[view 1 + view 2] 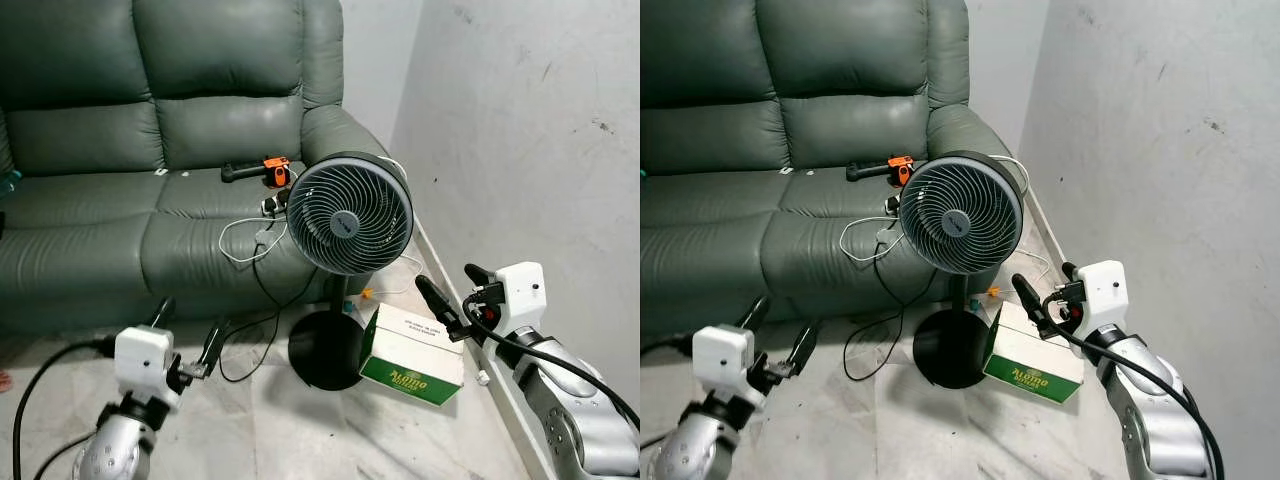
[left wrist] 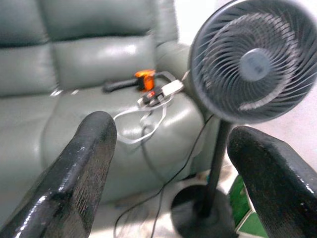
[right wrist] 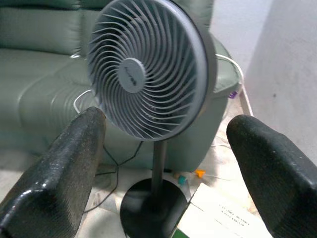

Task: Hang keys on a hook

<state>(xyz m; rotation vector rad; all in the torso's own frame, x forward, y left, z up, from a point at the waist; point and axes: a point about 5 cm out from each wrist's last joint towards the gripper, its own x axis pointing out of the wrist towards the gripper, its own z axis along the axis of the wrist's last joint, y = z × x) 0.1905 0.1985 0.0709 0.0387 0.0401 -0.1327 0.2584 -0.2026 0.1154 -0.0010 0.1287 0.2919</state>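
Facing a sofa and fan, held left gripper and right gripper low, fingers spread wide, empty. Could not make out keys or hook; perhaps among clutter on sofa's right seat edge.

We see a green leather sofa against a grey wall, with a pedestal fan on the pale floor.

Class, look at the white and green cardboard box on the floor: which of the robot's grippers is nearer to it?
Right. The right gripper is just beside the white and green cardboard box, fingers open. The left gripper is across the black round fan base, over the floor.
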